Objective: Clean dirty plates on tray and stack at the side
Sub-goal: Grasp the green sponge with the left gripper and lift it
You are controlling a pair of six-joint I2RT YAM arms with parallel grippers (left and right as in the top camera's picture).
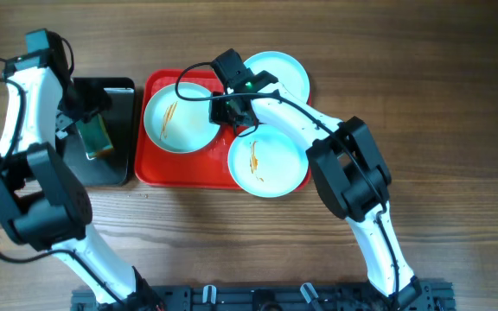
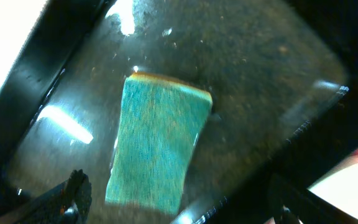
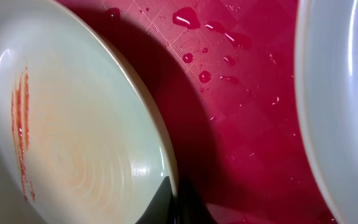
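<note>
The red tray (image 1: 219, 175) holds a smeared plate (image 1: 178, 118) on its left half. A second smeared plate (image 1: 268, 161) overlaps the tray's right front edge. A third plate (image 1: 277, 72), with no smears showing, lies at the tray's far right corner. My right gripper (image 1: 232, 108) is shut on the right rim of the left plate. In the right wrist view the fingers (image 3: 176, 202) pinch that plate's rim (image 3: 61, 124). My left gripper (image 1: 93, 112) is open over a green sponge (image 1: 98, 136). In the left wrist view the sponge (image 2: 157, 146) lies just ahead of the spread fingers (image 2: 179, 208).
The sponge lies on a glossy black tray (image 1: 119, 164) left of the red tray; the tray also shows in the left wrist view (image 2: 260, 74). Water droplets dot the red tray (image 3: 241, 112) between the held plate and another plate (image 3: 347, 93). Bare wooden table surrounds both trays.
</note>
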